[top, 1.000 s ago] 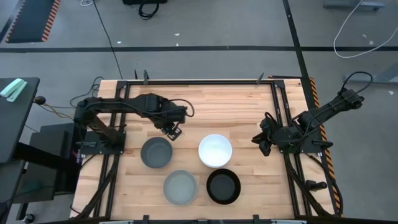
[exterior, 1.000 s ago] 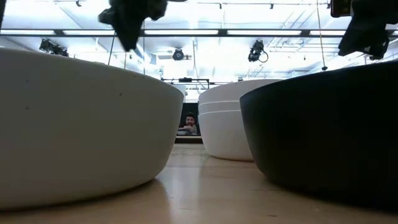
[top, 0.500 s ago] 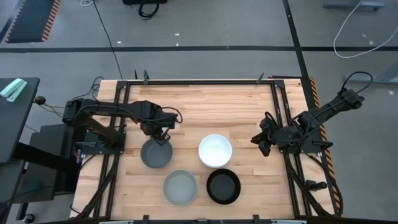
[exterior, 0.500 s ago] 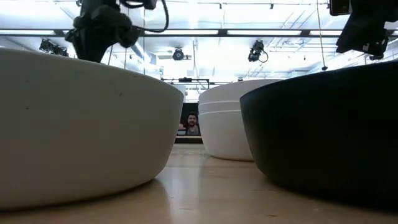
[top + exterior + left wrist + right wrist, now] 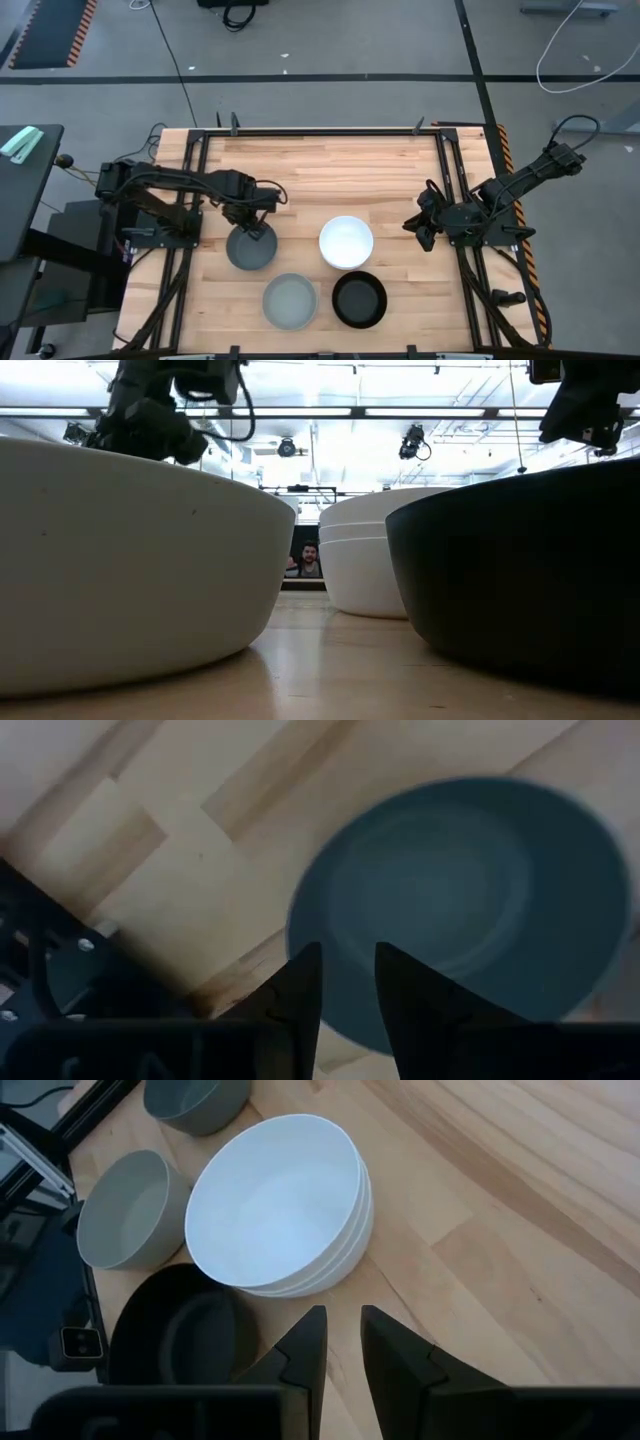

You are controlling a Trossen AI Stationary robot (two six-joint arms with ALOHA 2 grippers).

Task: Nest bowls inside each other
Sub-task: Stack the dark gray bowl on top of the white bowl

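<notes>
Where overhead flattens it, right wrist shows white bowls (image 5: pixel 275 1205) stacked (both jaws slightly apart).

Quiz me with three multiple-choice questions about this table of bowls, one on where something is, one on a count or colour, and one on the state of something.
1. Where is the left end effector?
A. Over the dark grey bowl's rim
B. Over the black bowl
C. Off the table

2. How many bowls are in the white stack?
A. One
B. Three
C. Five

3. What is inside the black bowl?
A. A white bowl
B. A grey bowl
C. Nothing

Answers:
1 A: the high view shows it at that bowl's far rim, and the left wrist view looks down into it.
2 B: the right wrist view shows three rims stacked.
3 C: the high view shows only its dark inside.

The right end effector waits at the table's right edge.
</notes>
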